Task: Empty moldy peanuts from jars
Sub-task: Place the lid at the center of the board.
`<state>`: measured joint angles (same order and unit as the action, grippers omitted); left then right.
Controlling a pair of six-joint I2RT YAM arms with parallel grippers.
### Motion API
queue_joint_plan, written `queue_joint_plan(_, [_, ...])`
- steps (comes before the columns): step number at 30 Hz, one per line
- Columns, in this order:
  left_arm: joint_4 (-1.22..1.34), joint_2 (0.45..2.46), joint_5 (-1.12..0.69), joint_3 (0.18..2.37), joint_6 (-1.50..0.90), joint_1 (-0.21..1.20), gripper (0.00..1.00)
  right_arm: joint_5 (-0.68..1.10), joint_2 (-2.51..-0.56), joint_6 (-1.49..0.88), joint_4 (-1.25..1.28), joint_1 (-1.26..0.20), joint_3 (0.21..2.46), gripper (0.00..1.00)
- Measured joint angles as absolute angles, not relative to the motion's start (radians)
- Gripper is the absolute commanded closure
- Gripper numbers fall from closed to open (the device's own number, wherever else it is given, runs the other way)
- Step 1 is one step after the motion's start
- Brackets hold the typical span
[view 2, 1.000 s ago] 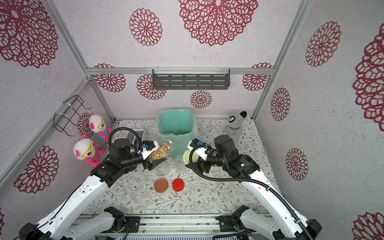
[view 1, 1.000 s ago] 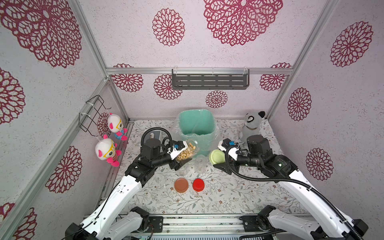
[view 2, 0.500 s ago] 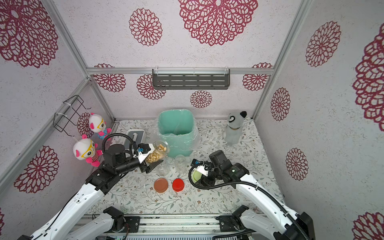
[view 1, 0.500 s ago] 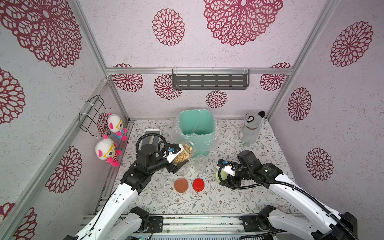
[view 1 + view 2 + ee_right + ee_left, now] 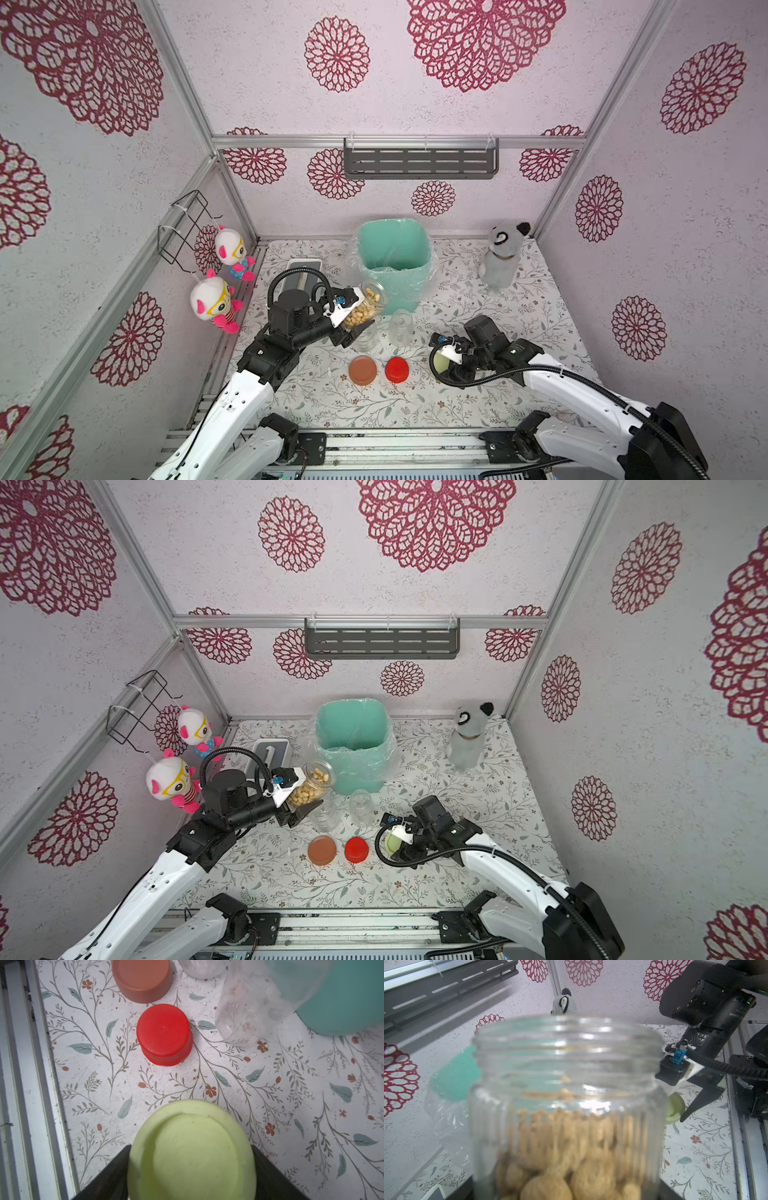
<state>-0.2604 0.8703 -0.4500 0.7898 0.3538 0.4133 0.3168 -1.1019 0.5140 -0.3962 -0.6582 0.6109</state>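
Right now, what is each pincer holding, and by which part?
Left pincer grips the open jar of peanuts around its body. Right pincer clamps the pale green lid across its sides.

Left claw point(image 5: 353, 323) holds a tilted peanut jar point(image 5: 369, 306) beside the bin point(image 5: 390, 249); right claw point(image 5: 445, 366) grips green lid point(image 5: 439, 363).

The right tool point(image 5: 441, 366), gripping the pale green lid point(image 5: 392, 842), has moved from beside the bin point(image 5: 395, 291) down toward the table point(image 5: 478, 291) front, near the red lid point(image 5: 396, 369). The left tool point(image 5: 358, 319) has drawn the peanut jar point(image 5: 368, 307) slightly back from the bin.
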Motion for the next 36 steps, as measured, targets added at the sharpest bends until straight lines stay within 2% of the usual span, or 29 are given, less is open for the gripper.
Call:
queue_joint_plan(12, [-0.296,0.87,-0.437,0.79,0.368,0.407,1.0,0.313,-1.267,0.557,-0.252,-0.665,0.591,0.74])
queue_joint_plan(17, [-0.316,0.87,-0.434,0.79,0.373,0.405,1.0,0.31,-1.318,0.569,-0.216,-0.669,0.585,0.63])
queue_joint_plan(21, [-0.321,0.87,-0.433,0.79,0.376,0.405,1.0,0.306,-1.347,0.582,-0.199,-0.669,0.583,0.48])
queue_joint_plan(23, [-0.323,0.87,-0.432,0.791,0.382,0.403,1.0,0.304,-1.36,0.588,-0.197,-0.669,0.583,0.36])
queue_joint_plan(25, [-0.334,0.87,-0.431,0.796,0.39,0.399,1.0,0.295,-1.375,0.595,-0.197,-0.669,0.583,0.01])
queue_joint_plan(36, [-0.373,0.881,-0.433,0.859,0.417,0.396,1.0,0.263,-1.367,0.628,-0.2,-0.673,0.583,0.01])
